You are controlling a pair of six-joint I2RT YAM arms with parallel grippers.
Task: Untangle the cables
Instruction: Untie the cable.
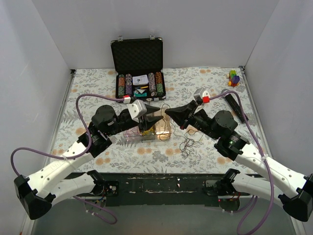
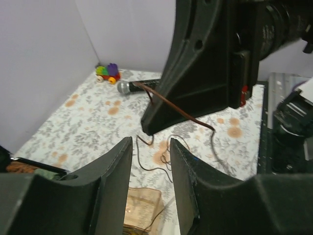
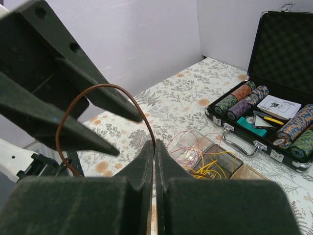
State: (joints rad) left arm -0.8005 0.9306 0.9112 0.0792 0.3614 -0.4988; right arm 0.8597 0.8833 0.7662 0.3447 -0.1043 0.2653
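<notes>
Closest to me, the right jaws are pressed together on a thin brown cable (image 3: 105, 86), which arches up out of the pinch and drops away to the left. Facing them tip to tip, the left jaws stand apart with nothing between them, high above a clear box (image 1: 146, 133) holding more thin wires, pink and yellow. From the right jaws the brown cable appears to trail down to a loose tangle (image 1: 188, 143) on the counter (image 1: 93, 93), just right of the box.

To do this step well, I'd hold the right pinch firm and bring the left jaws around the same strand just beside it. I'd close them only once the left wrist view shows the strand between them. Then I'd draw the two apart slowly and low. If the whole clump lifts, I'd stop and re-grip nearer the knot. So thin a wire may slip, or snag on the box.

Farther back, the open chip case (image 1: 139, 63), microphone (image 1: 234, 105) and toy (image 1: 234, 77) sit well apart from the work.
</notes>
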